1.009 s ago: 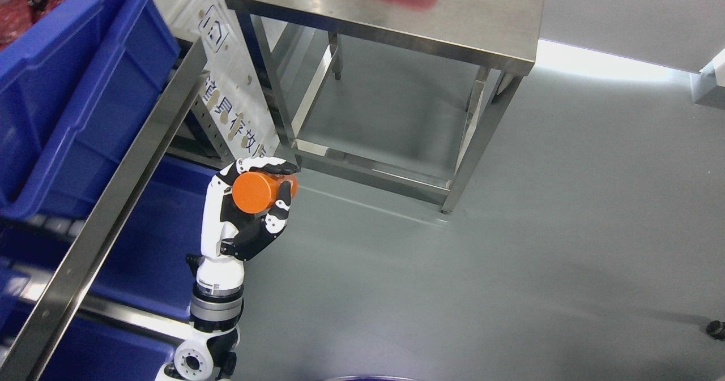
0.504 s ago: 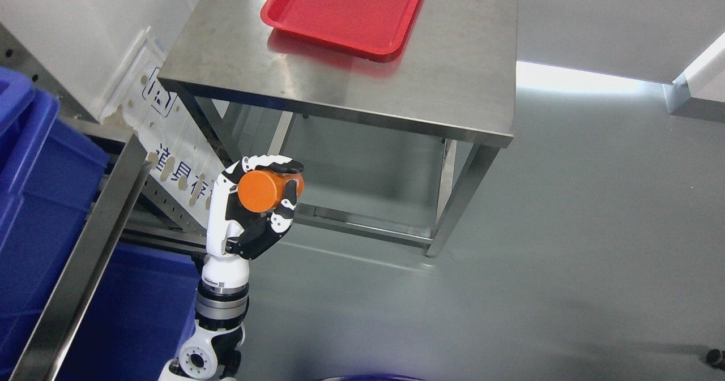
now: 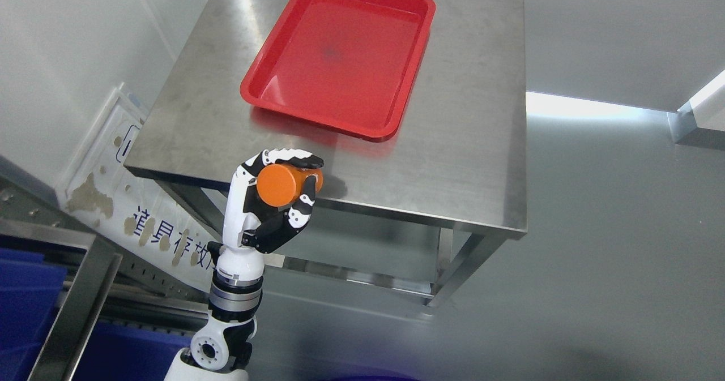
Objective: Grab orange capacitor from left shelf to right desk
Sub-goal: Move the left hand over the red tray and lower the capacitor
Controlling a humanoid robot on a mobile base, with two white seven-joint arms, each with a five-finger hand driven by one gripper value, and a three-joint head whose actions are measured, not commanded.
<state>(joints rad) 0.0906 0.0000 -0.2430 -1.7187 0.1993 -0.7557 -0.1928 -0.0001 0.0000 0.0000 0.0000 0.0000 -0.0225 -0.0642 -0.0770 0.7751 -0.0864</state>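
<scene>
My left hand (image 3: 283,191) rises from the bottom left, white and black, with its fingers curled around the orange capacitor (image 3: 281,183), a short orange cylinder. The hand and capacitor hover at the near edge of the steel desk (image 3: 470,132). A red tray (image 3: 340,55) lies on the desk beyond the hand, with nothing in it. My right hand does not show.
The left shelf's steel rail (image 3: 73,313) and blue bins (image 3: 22,296) sit at the lower left. A white signboard (image 3: 113,200) with printed characters leans beside the desk's left legs. Grey floor spreads to the right, with a white corner (image 3: 696,115) at the far right.
The whole picture has shifted as the camera turned from the shelf toward the desk. The desk top and red tray have come fully into view, and the held capacitor now sits at the desk's near edge.
</scene>
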